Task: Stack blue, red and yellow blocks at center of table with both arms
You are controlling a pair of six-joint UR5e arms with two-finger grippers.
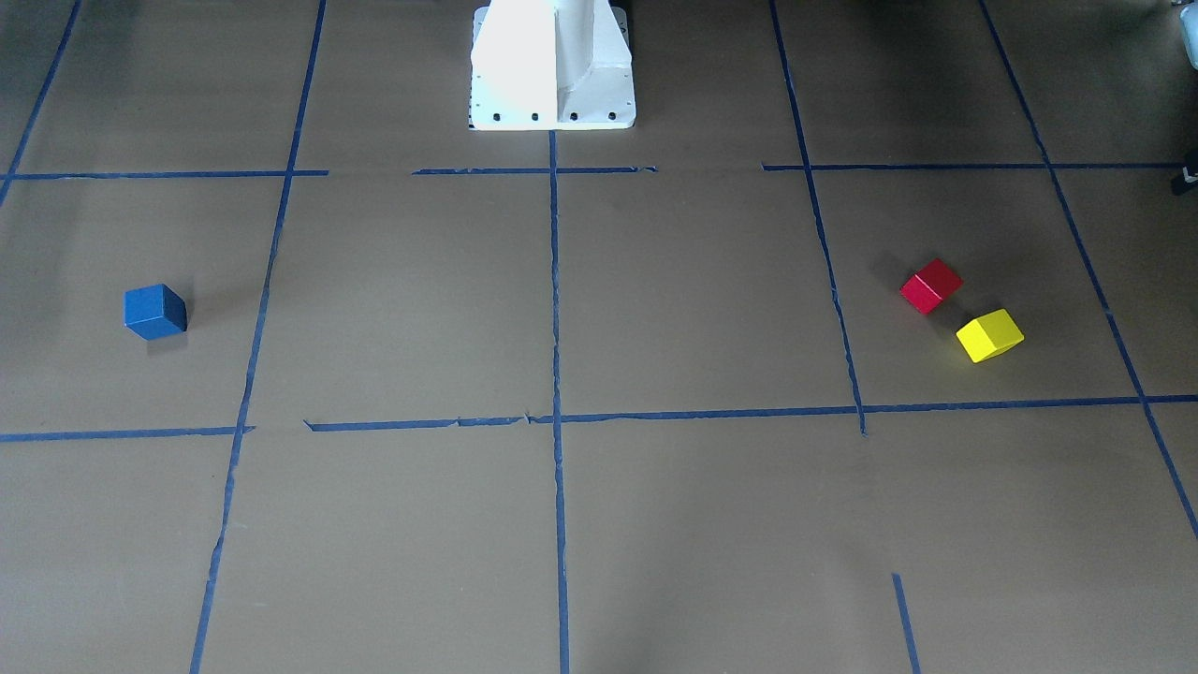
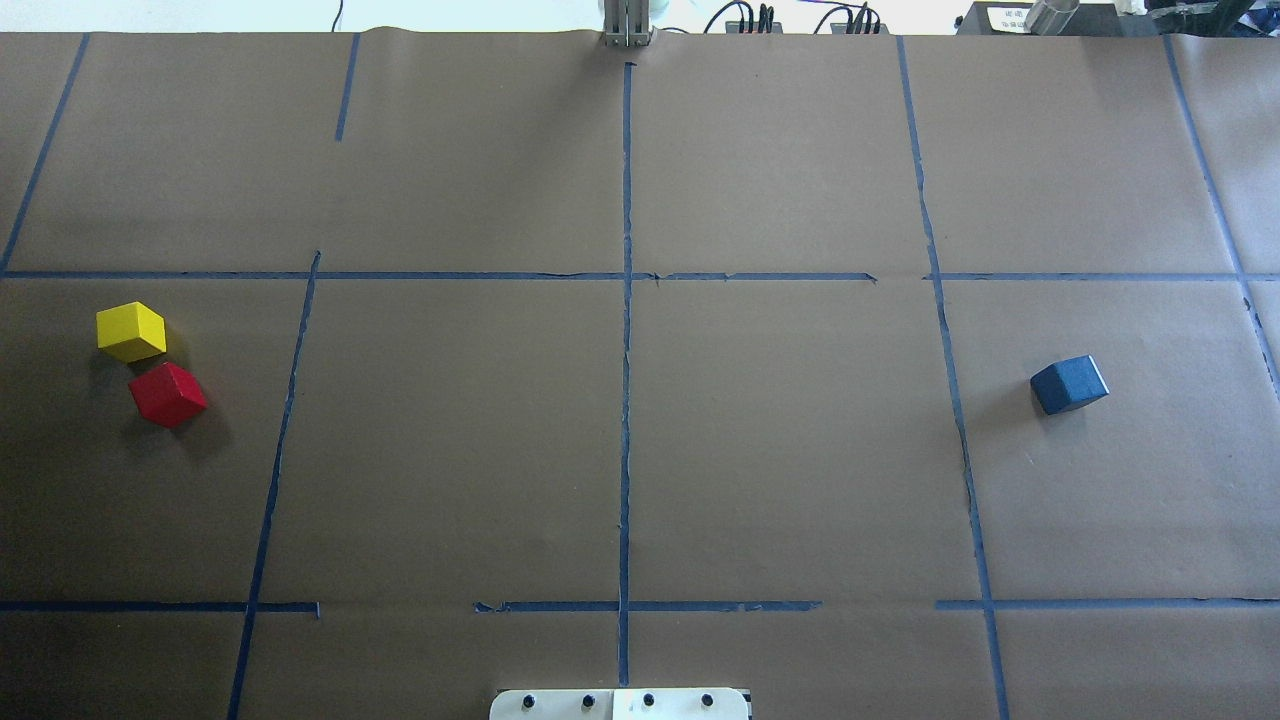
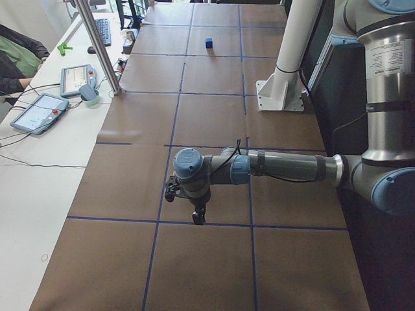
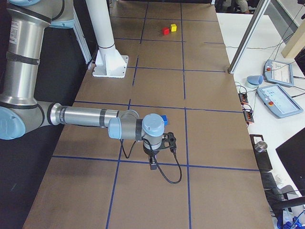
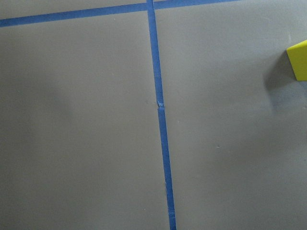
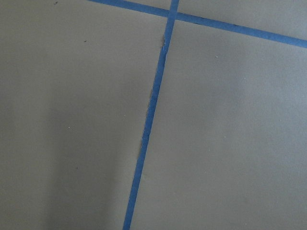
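Note:
The blue block [image 2: 1069, 384] lies on the table's right side in the overhead view, also seen in the front view [image 1: 155, 311]. The red block [image 2: 166, 394] and yellow block [image 2: 131, 331] lie close together at the left, not touching. The yellow block's edge shows in the left wrist view [image 5: 298, 60]. My left gripper [image 3: 198, 217] hangs above the table in the left side view only. My right gripper [image 4: 153, 164] hangs near the blue block [image 4: 164, 118] in the right side view only. I cannot tell whether either is open or shut.
Brown paper with a grid of blue tape lines [image 2: 626, 400] covers the table. The white robot base [image 1: 552, 70] stands at the robot's edge. A metal post [image 4: 243, 43] and tablets [image 4: 281, 100] are on the side bench. A person [image 3: 16, 61] sits at the left side view's edge.

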